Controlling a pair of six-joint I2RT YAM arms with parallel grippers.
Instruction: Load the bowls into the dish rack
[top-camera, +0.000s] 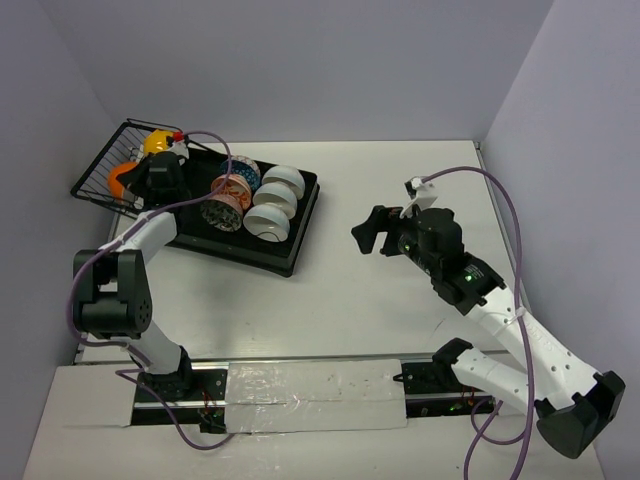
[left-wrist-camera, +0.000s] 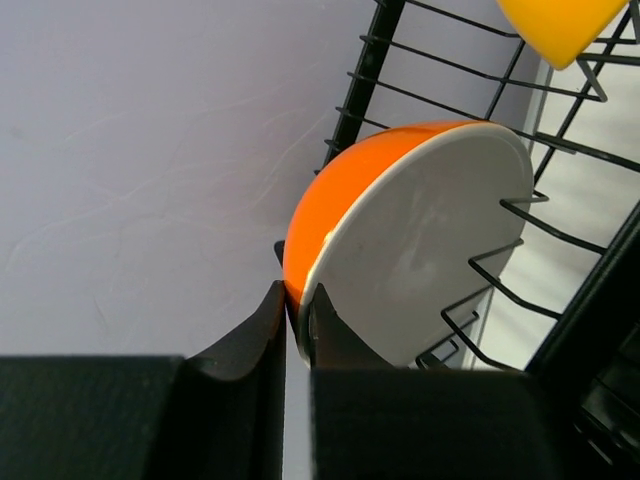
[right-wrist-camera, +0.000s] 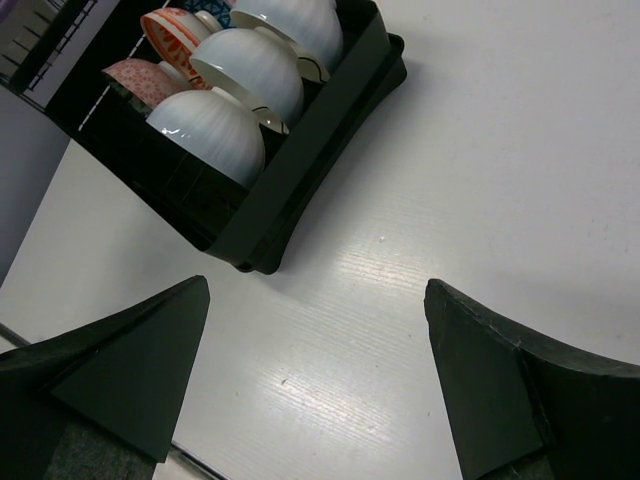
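Observation:
An orange bowl (left-wrist-camera: 345, 195) with a white inside stands on edge in the wire basket (left-wrist-camera: 440, 75) at the left end of the dish rack (top-camera: 300, 225). My left gripper (left-wrist-camera: 298, 305) is shut on its rim, one finger outside and one inside. In the top view that left gripper (top-camera: 135, 190) and orange bowl (top-camera: 119, 180) sit below a yellow bowl (top-camera: 156, 143) in the basket. Three white bowls (top-camera: 275, 200) and three patterned bowls (top-camera: 228, 190) stand in two rows in the tray. My right gripper (top-camera: 368, 232) hovers open over the table, right of the rack, holding nothing.
The purple-grey wall (left-wrist-camera: 150, 150) is close behind the basket. In the right wrist view the rack's near corner (right-wrist-camera: 250, 255) and white bowls (right-wrist-camera: 210, 135) lie ahead of the right gripper (right-wrist-camera: 315, 375). White table (right-wrist-camera: 480, 150) stretches to the right.

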